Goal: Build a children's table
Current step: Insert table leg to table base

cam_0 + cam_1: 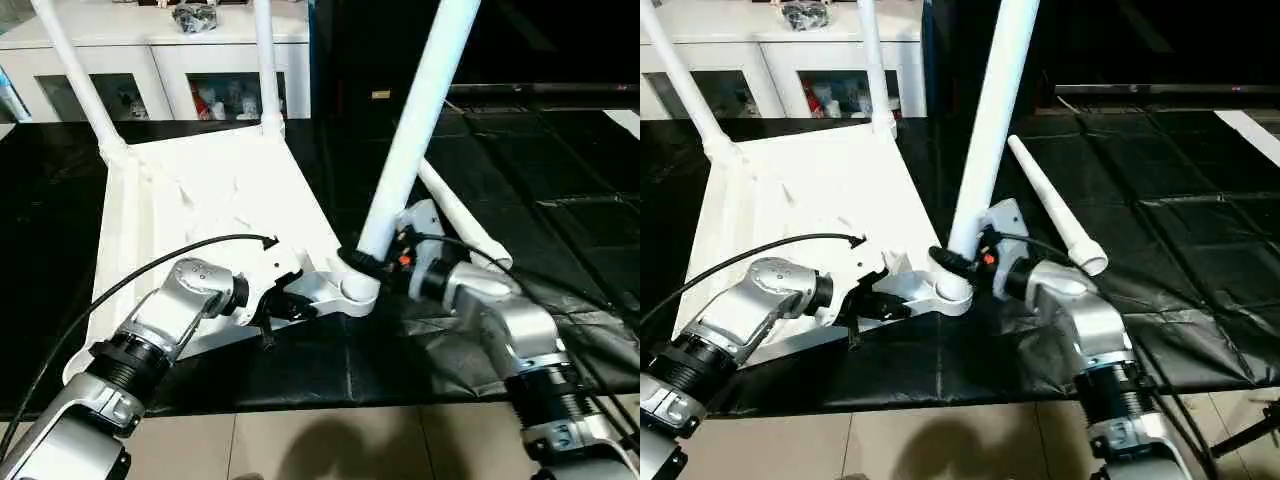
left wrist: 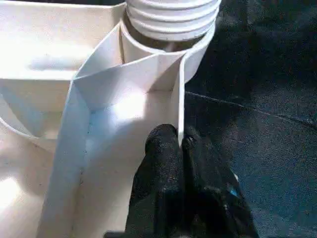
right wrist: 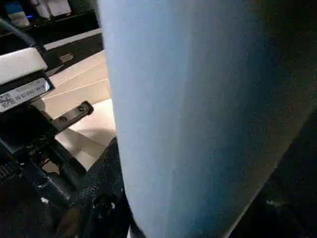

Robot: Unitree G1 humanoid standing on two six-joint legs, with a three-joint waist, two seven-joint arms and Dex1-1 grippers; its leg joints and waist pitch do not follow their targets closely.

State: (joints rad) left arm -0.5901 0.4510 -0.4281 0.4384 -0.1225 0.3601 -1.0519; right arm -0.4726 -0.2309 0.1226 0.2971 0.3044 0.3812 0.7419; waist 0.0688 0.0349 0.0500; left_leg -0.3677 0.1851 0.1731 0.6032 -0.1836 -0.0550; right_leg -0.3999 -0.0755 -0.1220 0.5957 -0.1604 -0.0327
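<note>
Here the near corner socket (image 1: 358,290) of the upturned tabletop (image 1: 215,200) anchors everything: the left gripper (image 2: 180,145) is pinched shut on the rim wall just beside it, while the right gripper (image 1: 372,262) clasps the third leg (image 1: 415,125) right above it. Judging by its lean, straighten that leg over the socket before twisting. Beyond the socket lies the loose fourth leg (image 1: 1052,205); farthest, two legs (image 1: 265,60) stand fitted

White glass-door cabinet (image 1: 160,60) behind black floor mat (image 1: 560,200), tiled floor (image 1: 330,440) nearest.
</note>
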